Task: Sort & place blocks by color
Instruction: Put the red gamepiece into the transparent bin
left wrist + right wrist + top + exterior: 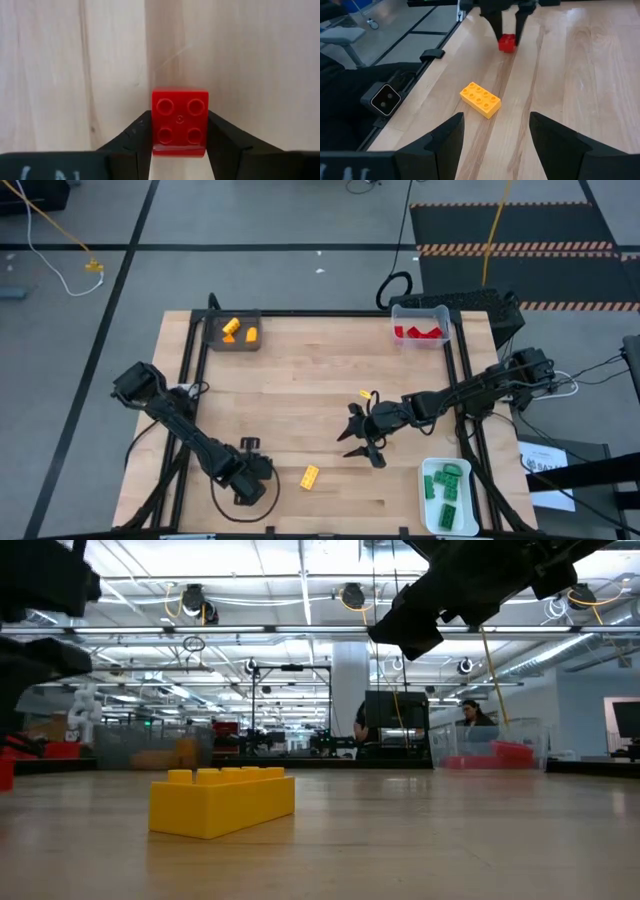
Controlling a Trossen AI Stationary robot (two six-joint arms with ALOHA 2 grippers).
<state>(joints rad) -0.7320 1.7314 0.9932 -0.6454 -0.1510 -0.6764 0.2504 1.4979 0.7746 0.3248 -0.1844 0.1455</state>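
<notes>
Red block (180,121) clamped between left gripper (179,131) fingers; right gripper (495,132) spread wide above yellow block (480,99); no legible writing.

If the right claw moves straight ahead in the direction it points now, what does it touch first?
Probably the yellow block, lying directly ahead of the open right claw on the table; the left claw's red block lies beyond.

The left claw (180,135) has a small red block (180,122) between its two dark fingers (134,142). One finger is on each side of the block, and both touch it. The block has four round bumps on top. Under it is the light wooden worktop (75,70), with long lines running along the wood.
</notes>
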